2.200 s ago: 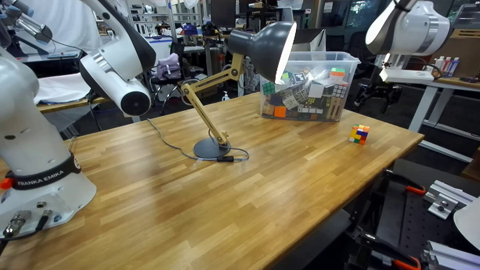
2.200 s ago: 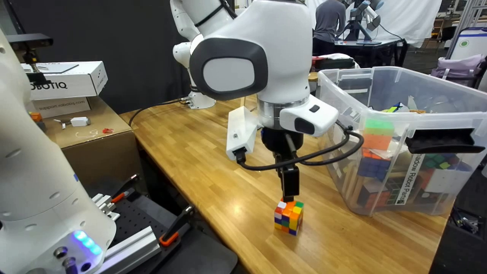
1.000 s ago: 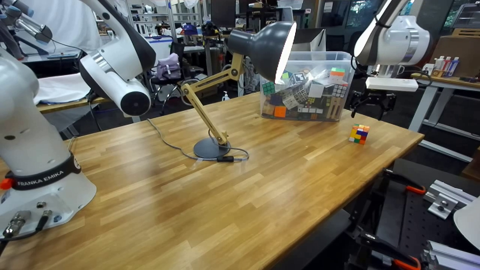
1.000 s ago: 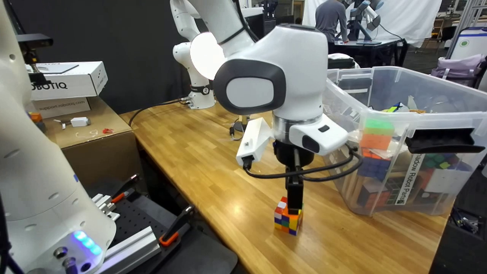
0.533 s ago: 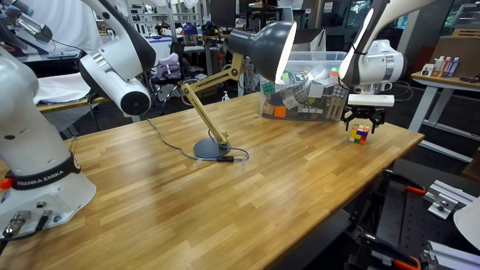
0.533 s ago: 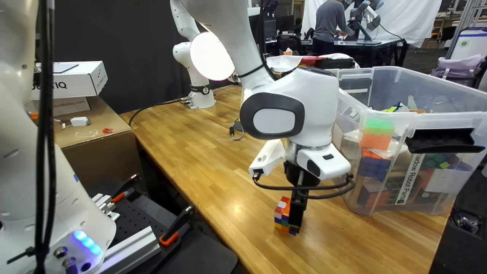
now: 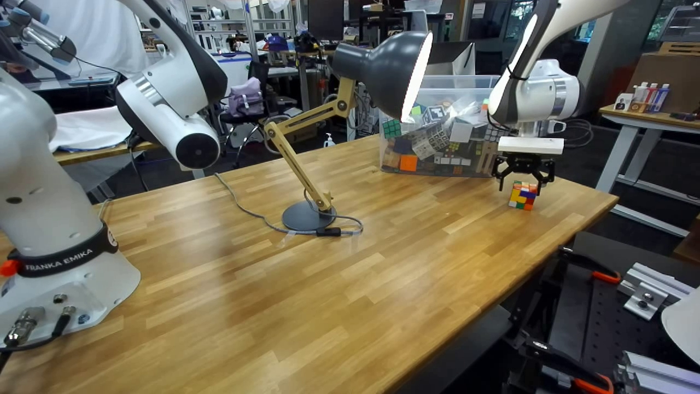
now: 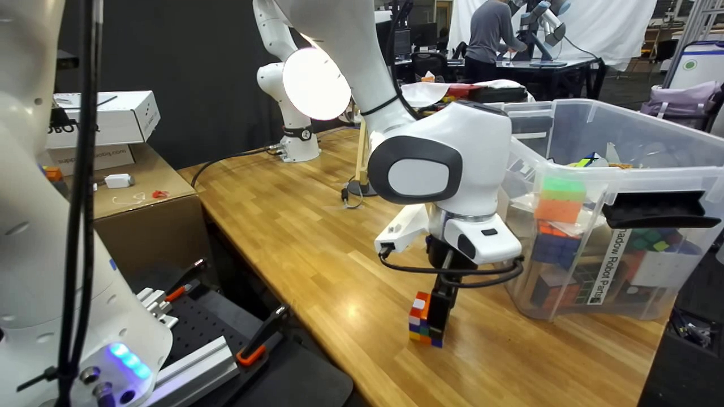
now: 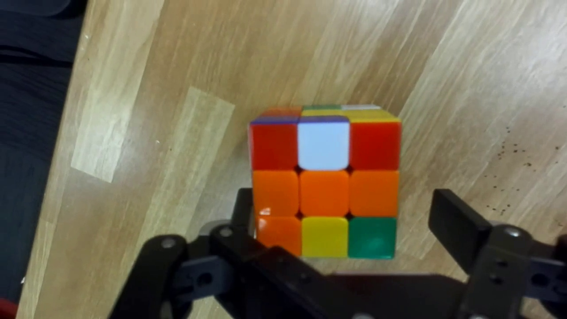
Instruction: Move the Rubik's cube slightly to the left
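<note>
The arm [image 8: 478,164] is white, its cables [image 8: 85,124] and gripper [image 7: 520,190] black.

Downward, spread end effector [image 9: 344,210] (perhaps tilted)

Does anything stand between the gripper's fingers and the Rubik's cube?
Nothing visible does. In the wrist view, the open gripper straddles the Rubik's cube: one finger sits at its side, though I cannot tell whether they touch; only tabletop shows in the gap to the opposite finger.
</note>
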`<action>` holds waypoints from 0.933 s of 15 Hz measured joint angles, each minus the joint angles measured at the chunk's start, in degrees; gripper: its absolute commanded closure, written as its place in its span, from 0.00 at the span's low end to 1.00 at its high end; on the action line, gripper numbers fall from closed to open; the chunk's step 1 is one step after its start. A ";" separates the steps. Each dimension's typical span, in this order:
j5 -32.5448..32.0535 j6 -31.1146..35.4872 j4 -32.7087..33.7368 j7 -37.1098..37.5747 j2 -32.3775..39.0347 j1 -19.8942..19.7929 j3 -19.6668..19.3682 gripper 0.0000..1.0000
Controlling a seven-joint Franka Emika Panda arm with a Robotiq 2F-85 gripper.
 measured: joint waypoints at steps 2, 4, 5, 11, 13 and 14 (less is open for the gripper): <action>0.00 -0.65 0.00 0.60 0.00 -0.03 -0.07 0.00; 0.00 -1.11 0.00 0.87 0.00 -0.05 -0.22 0.00; 0.00 -1.35 0.00 0.90 0.00 -0.05 -0.33 0.00; 0.00 -2.39 0.00 0.91 0.00 -0.03 -0.43 0.13; 0.00 -2.52 -0.01 0.91 0.00 -0.01 -0.32 0.34; 0.00 -2.51 0.00 0.91 0.00 -0.01 -0.25 0.40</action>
